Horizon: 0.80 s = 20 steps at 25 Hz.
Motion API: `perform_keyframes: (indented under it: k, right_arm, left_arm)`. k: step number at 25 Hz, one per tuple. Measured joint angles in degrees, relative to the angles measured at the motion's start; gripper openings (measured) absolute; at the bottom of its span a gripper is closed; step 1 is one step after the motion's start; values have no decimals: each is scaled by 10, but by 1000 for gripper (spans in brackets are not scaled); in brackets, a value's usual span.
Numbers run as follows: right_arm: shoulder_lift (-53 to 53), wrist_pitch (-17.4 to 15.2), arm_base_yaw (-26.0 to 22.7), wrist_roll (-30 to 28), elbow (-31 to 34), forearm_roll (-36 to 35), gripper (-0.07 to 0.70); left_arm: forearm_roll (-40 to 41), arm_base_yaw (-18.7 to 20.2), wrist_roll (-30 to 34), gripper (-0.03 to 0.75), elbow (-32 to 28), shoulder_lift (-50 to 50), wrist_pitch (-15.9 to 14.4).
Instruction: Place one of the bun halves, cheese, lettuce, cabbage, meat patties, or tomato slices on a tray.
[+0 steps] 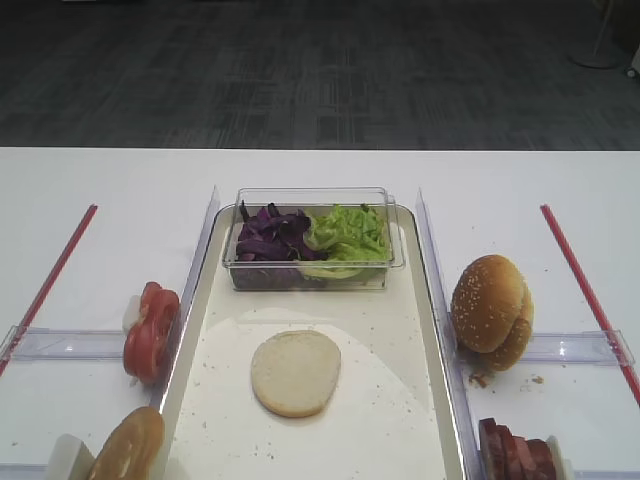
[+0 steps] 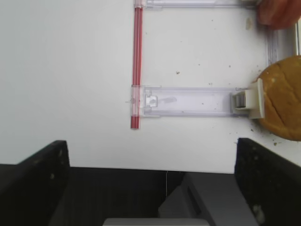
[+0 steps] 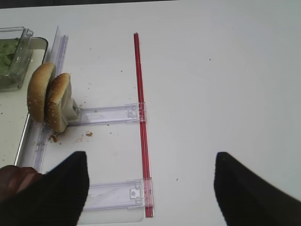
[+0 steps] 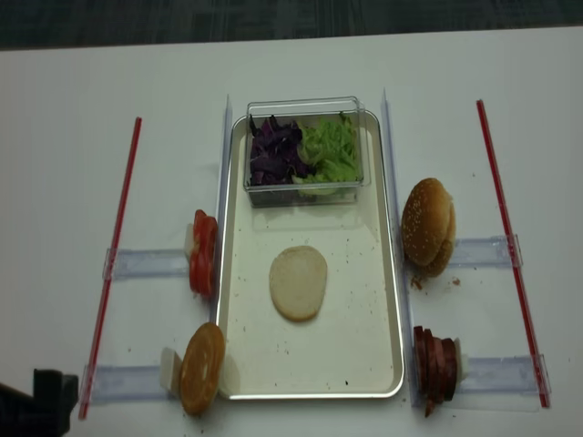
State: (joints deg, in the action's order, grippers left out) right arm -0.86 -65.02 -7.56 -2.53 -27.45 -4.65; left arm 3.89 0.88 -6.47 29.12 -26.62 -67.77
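The meat patties [image 1: 517, 452] were cut off at the bottom edge of the high view. In the left wrist view, the tomato slices [image 2: 278, 12] were clipped by the top edge.

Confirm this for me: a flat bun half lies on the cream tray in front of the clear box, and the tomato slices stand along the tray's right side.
Wrong side. The tomato slices stand along the left side of the tray; the sesame buns and meat patties are on the right. The exterior high view shows it. The bun half does lie in front of the clear box.
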Motion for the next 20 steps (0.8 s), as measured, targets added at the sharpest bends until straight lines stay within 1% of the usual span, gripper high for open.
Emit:
perform_keyframes:
  k: [9,14,20]
  right_arm:
    - [0,0,0,1,0,0,571]
    - [0,0,0,1,0,0,571]
    - [0,0,0,1,0,0,571]
  left_arm:
    - [-6,0,0,653,-7,131,0]
    - [-17,0,15,653,-9,195,1]
    - [-31,0,28,653,-9,234,1]
